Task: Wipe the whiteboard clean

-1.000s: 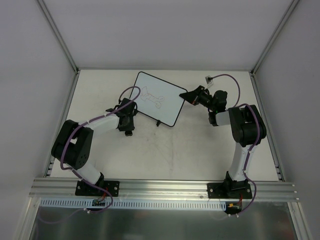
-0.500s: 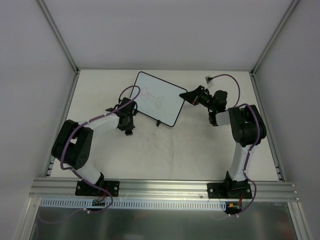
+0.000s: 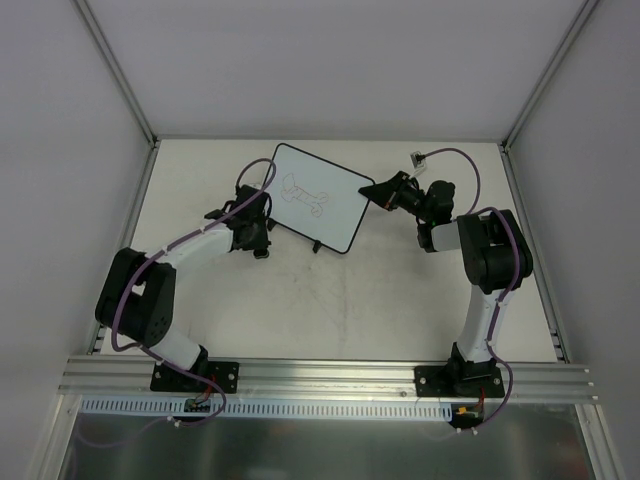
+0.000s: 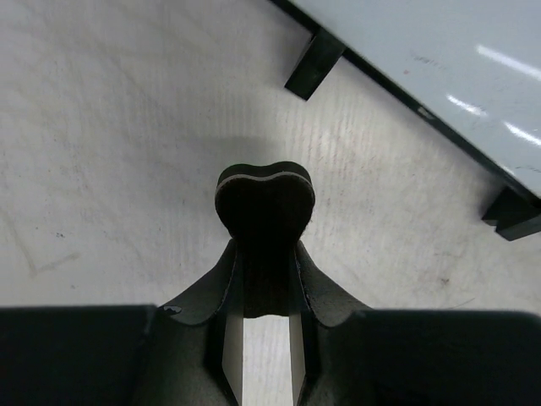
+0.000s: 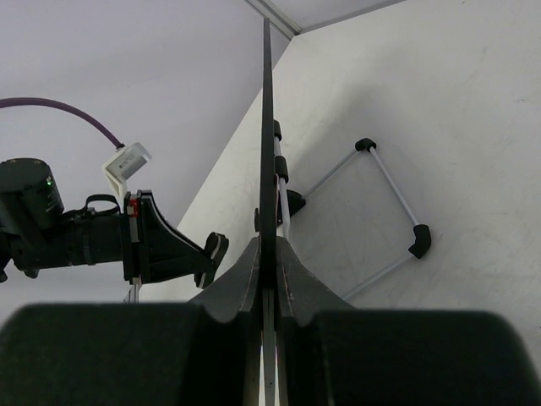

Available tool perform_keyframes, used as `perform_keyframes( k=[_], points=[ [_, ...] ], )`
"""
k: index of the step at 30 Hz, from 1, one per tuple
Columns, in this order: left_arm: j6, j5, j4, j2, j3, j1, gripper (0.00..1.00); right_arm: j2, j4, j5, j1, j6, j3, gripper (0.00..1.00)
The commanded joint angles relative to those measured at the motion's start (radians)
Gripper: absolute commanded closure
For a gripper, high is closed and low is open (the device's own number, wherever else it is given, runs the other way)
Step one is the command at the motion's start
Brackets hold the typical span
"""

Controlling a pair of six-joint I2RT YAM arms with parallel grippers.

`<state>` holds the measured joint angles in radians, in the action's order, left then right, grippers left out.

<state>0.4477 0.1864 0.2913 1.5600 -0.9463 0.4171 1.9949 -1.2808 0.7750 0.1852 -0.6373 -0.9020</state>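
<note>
The whiteboard [image 3: 318,197] stands tilted at the back middle of the table, with a faint bone-shaped drawing on its face. My right gripper [image 3: 378,192] is shut on its right edge; in the right wrist view the board [image 5: 267,127] shows edge-on between the shut fingers of the right gripper [image 5: 269,245]. My left gripper [image 3: 262,240] is by the board's lower left edge, shut on a small black heart-shaped eraser [image 4: 265,199]. In the left wrist view the left gripper [image 4: 265,245] holds the eraser over the table, short of the board [image 4: 439,51] and its black foot [image 4: 314,63].
A wire stand [image 5: 380,211] props the board from behind. A white camera sits on the right arm's wrist. Metal frame rails [image 3: 135,240] run along the table's sides. The second foot [image 4: 514,216] sits at the right.
My left gripper has moved up and slightly right with the eraser, closer to the board's left edge. The right arm and the board have not moved.
</note>
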Motion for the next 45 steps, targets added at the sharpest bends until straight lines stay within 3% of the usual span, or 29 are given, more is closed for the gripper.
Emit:
perform_keyframes(
  k=[1,14,18,28,45],
  points=[
    [-0.041,-0.037,0.002,-0.055,-0.074,-0.008,1.00,-0.025,-0.252,0.046,-0.007,-0.021,-0.029,1.00],
    [-0.122,-0.130,0.000,0.021,-0.287,-0.047,1.00,-0.015,-0.246,0.056,-0.001,-0.039,-0.043,1.00],
    [-0.145,-0.214,0.000,0.067,-0.356,-0.089,1.00,-0.021,-0.247,0.061,0.000,-0.026,-0.038,0.99],
    [-0.221,-0.231,0.000,0.127,-0.462,-0.110,1.00,-0.031,-0.247,0.053,0.007,-0.009,-0.025,1.00],
    [-0.311,-0.384,0.005,0.308,-0.672,-0.152,1.00,-0.039,-0.247,0.087,0.007,-0.016,-0.037,1.00]
  ],
)
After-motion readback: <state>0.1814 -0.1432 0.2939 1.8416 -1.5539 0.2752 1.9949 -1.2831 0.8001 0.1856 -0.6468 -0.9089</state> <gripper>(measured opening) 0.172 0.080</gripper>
